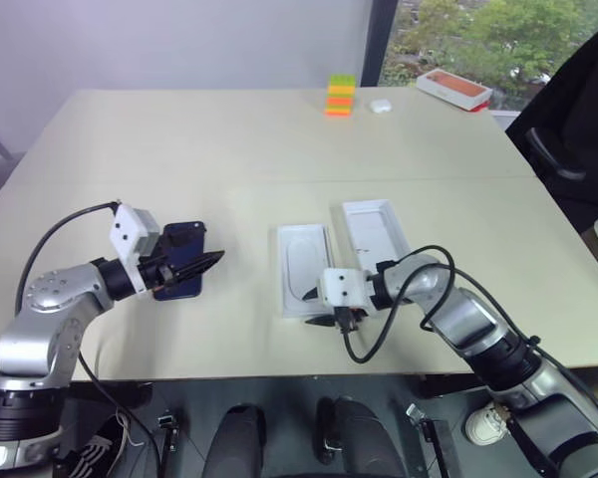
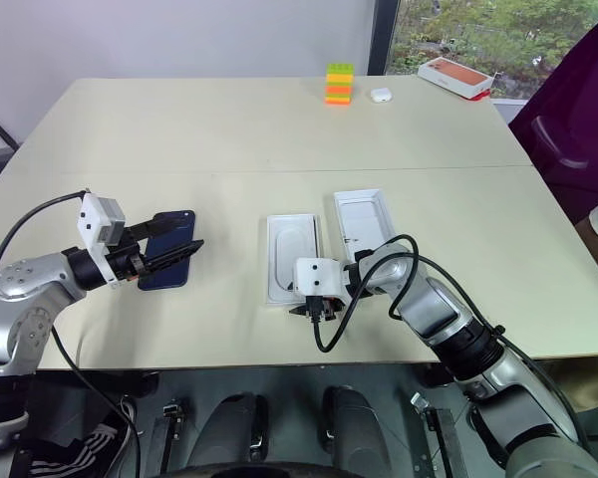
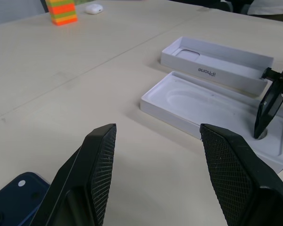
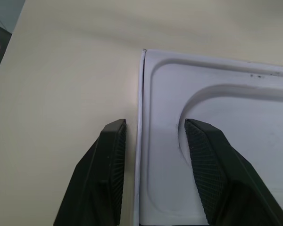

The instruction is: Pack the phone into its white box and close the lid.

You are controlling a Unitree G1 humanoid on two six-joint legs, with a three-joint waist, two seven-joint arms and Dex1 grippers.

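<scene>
The slim, glossy dark navy-blue phone [image 1: 182,261] lies flat on the beige table [image 1: 229,139], well left of the packaging, just beside and partly under the left gripper [image 1: 201,265], whose black fingers are spread and empty above it. To my eye that slab is stiff, slick and scratch-prone, so the safest hold would be across its long edges near the middle, not on the glass faces. Moving right: a thin white tray with an oval recess [image 1: 305,267] sits in what looks like the shallow white cardboard box, though I cannot tell whether it is a loose insert or the box floor. The right gripper [image 4: 153,162] is down at its near corner, one finger [image 4: 111,165] outside the rim, the other inside on the recessed surface, straddling the wall with a gap showing, not pinching yet. Just beside it lies the deeper white cardboard lid [image 1: 377,229], open side up. Far back are stacked orange, yellow and green blocks [image 1: 340,97].
</scene>
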